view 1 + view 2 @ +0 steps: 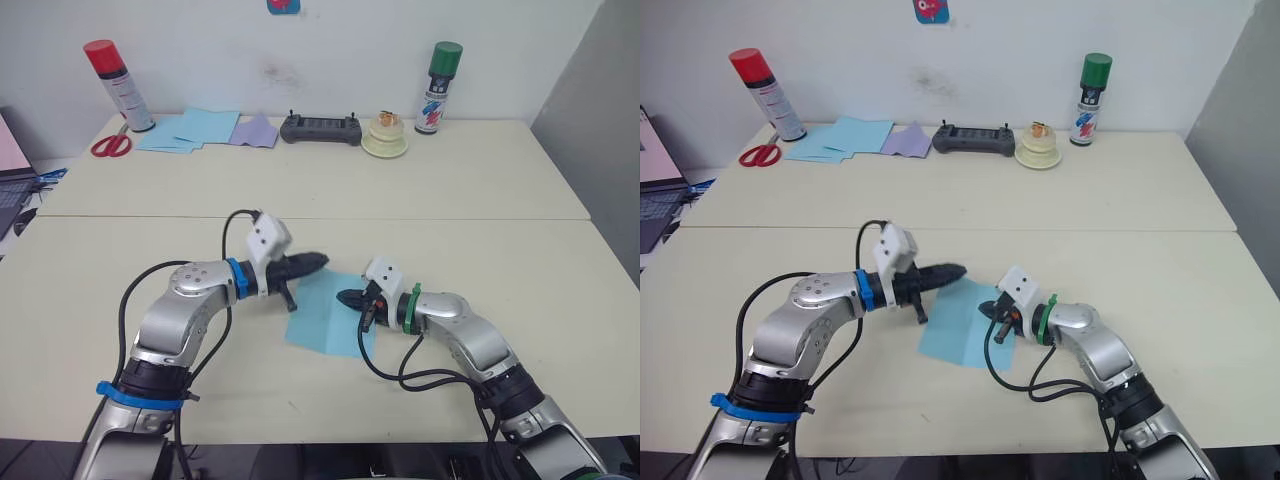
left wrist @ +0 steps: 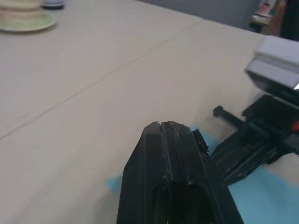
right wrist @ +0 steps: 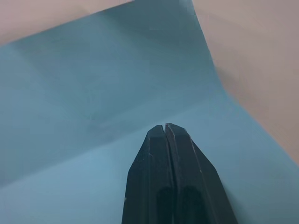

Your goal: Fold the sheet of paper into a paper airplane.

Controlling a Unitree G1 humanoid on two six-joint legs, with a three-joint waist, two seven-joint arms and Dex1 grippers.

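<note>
The sheet of paper [image 1: 322,322] lies flat on the table between my grippers, light blue, with a crease across it [image 3: 93,84]. My left gripper [image 1: 320,261] is shut and points right, its tip just over the sheet's far left corner. My right gripper [image 1: 345,297] is also shut and points left, its tip [image 3: 164,126] low over the sheet's right part near the crease. Nothing sits between the fingers of either. In the left wrist view the shut left fingertips [image 2: 163,125] face the right gripper [image 2: 252,147] across the blue sheet [image 2: 264,196].
Along the table's far edge stand a red-capped spray can [image 1: 118,85], red scissors [image 1: 112,145], a pile of blue sheets [image 1: 190,130], a lavender sheet [image 1: 255,131], a black controller [image 1: 320,129], a cream toy cake on a plate and a green-capped spray can [image 1: 438,88].
</note>
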